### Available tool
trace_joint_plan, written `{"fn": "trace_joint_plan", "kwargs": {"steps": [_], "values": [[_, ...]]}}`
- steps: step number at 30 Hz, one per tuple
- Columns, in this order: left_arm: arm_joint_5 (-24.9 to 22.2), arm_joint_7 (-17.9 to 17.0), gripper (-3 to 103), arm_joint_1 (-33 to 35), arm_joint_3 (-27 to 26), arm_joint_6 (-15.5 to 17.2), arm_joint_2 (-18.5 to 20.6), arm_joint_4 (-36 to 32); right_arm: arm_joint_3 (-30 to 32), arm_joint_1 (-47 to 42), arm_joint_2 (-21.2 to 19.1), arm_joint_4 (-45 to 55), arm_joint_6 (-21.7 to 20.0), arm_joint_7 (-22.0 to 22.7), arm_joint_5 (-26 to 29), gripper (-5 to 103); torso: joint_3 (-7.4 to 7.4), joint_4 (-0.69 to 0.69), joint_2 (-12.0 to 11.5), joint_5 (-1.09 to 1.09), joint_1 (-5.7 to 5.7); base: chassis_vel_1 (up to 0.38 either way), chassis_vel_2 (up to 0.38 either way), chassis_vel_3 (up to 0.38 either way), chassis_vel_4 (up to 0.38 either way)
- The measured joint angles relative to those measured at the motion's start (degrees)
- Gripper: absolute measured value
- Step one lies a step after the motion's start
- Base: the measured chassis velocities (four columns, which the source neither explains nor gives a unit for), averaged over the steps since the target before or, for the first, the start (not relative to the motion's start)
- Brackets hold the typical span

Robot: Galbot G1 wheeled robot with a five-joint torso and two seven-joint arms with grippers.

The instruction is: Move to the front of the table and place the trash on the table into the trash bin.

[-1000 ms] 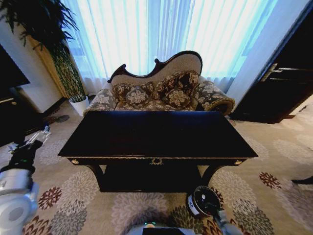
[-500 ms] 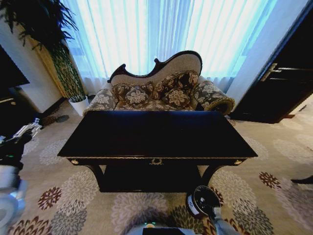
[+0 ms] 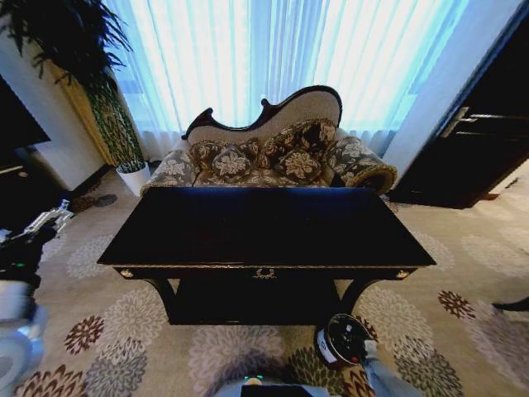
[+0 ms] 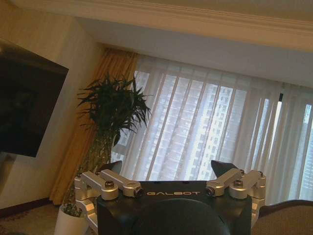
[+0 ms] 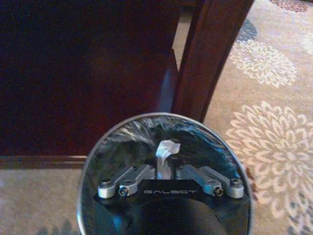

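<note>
White scrap (image 5: pixel 165 155) upright over trash bin (image 5: pixel 93 161)

The table (image 3: pixel 264 223) is glossy near-black with gold trim and a gold emblem. The trash bin (image 5: pixel 85 171) is dark inside with a shiny silver rim; a white paper scrap (image 5: pixel 166 154) shows against it. The sofa (image 3: pixel 269 157) is dark-framed with brown-and-cream floral fabric. The carpet (image 3: pixel 463 314) is beige with red, grey and cream flower medallions.

Table (image 3: pixel 264 227) ahead; trash bin (image 3: pixel 343 340) beside (floor).
</note>
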Motion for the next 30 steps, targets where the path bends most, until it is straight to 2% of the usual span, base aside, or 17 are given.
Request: {"fn": "trace_joint_plan", "kwargs": {"steps": [1, 4, 8, 11, 12, 14, 16, 17, 18, 19, 20, 22, 23, 24, 27, 29, 30], "values": [[0.00, -0.03, 100, 0.03, 0.02, 0.08, -0.14, -0.16, 0.00, -0.15, -0.21, -0.01, -0.11, 0.00, -0.13, 24, 0.00, 0.00, 0.00, -0.01, 0.00, 0.000, 0.000, 0.000, 0.000], [0.04, -0.07, 100, 0.11, 0.20, 0.17, -0.55, -0.51, 0.00, -0.60, -0.66, 0.14, -0.31, -0.09, -0.37, 29, 0.00, 0.00, 0.00, 0.00, 0.00, 0.000, 0.000, 0.000, 0.000], [0.47, -0.11, 100, 0.40, 0.58, 0.30, -1.78, -0.75, -0.03, -1.36, -1.51, 1.24, -0.31, -0.28, -0.96, 50, 0.00, 0.00, 0.00, -0.01, 0.00, 0.000, 0.000, 0.000, 0.000], [0.48, -0.12, 100, 0.50, 0.55, 0.32, -2.02, -0.75, -0.08, -1.73, -1.67, 1.99, -0.09, -0.35, -1.41, 56, 0.00, 0.00, 0.00, 0.00, 0.00, 0.000, 0.000, 0.000, 0.000], [0.45, -0.13, 100, 0.64, 0.34, 0.32, -2.18, -0.75, -0.08, -2.01, -1.82, 2.58, 0.35, -0.36, -1.83, 67, 0.00, 0.00, 0.00, -0.01, 0.00, 0.000, 0.000, 0.000, 0.000], [0.40, -0.14, 100, 0.74, 0.20, 0.32, -2.24, -0.76, -0.07, -2.23, -1.89, 3.04, 0.48, -0.40, -2.18, 67, 0.00, 0.01, 0.00, -0.01, 0.00, 0.000, 0.000, 0.000, 0.000], [0.26, -0.15, 100, 0.93, -0.15, 0.32, -2.29, -0.76, 0.06, -3.27, -2.10, 4.80, 0.52, -0.56, -4.21, 78, 0.00, 0.01, 0.00, 0.00, 0.00, 0.000, 0.000, 0.000, 0.000], [0.17, -0.15, 100, 1.02, -0.32, 0.32, -2.29, -0.76, -0.06, -4.16, -2.32, 6.09, 0.51, -0.05, -6.39, 78, 0.00, 0.02, 0.00, 0.00, 0.00, 0.000, 0.000, 0.000, 0.000], [0.10, -0.16, 100, 1.08, -0.45, 0.32, -2.29, -0.76, -0.18, -5.21, -2.60, 7.42, 0.71, 0.26, -8.93, 83, 0.00, 0.02, 0.00, -0.01, 0.00, 0.000, 0.000, 0.000, 0.000], [0.10, -0.16, 100, 1.08, -0.45, 0.32, -2.29, -0.76, -0.18, -5.21, -2.60, 7.42, 0.71, 0.26, -8.93, 83, 0.00, 0.02, 0.00, -0.01, 0.00, 0.000, 0.000, 0.000, 0.000], [-0.05, -0.22, 100, 1.17, -0.69, 0.33, -2.26, -0.76, -0.29, -7.62, -3.51, 9.97, 3.02, -1.40, -14.18, 88, 0.00, 0.00, 0.00, 0.00, 0.00, 0.000, 0.000, 0.000, 0.000], [-0.09, -0.26, 100, 1.24, -0.76, 0.33, -2.17, -0.76, -0.93, -9.91, -4.80, 12.72, 7.71, -3.11, -16.09, 97, 0.00, -0.02, 0.00, -0.02, 0.00, 0.000, 0.000, 0.000, 0.000], [0.07, -0.32, 100, 1.33, -0.74, 0.33, -2.18, -0.76, -1.57, -12.76, -6.01, 17.10, 9.72, -3.50, -15.01, 99, -0.01, 0.01, 0.00, -0.04, -0.01, 0.000, 0.000, 0.000, 0.000], [0.07, -0.32, 100, 1.33, -0.74, 0.33, -2.18, -0.76, -1.57, -12.76, -6.01, 17.10, 9.72, -3.50, -15.01, 99, -0.01, 0.01, 0.00, -0.04, -0.01, 0.000, 0.000, 0.000, 0.000], [1.16, -0.33, 100, 1.47, -0.05, 0.33, -2.71, -0.76, -0.96, -19.34, -7.61, 28.38, 8.26, -3.25, -11.38, 100, -0.01, -0.01, 0.00, 0.02, 0.00, 0.000, 0.000, 0.000, 0.000], [1.51, -0.34, 100, 1.49, 0.30, 0.32, -2.98, -0.75, -0.23, -21.31, -7.98, 32.11, 7.86, -2.09, -10.78, 100, -0.01, -0.02, 0.01, -0.02, 0.00, 0.000, 0.000, 0.000, 0.000], [2.10, -0.35, 100, 1.47, 0.85, 0.32, -3.42, -0.75, 0.74, -23.64, -8.36, 37.39, 7.32, -0.08, -10.24, 100, -0.01, -0.01, 0.01, -0.04, -0.01, 0.000, 0.000, 0.000, 0.000]]}}
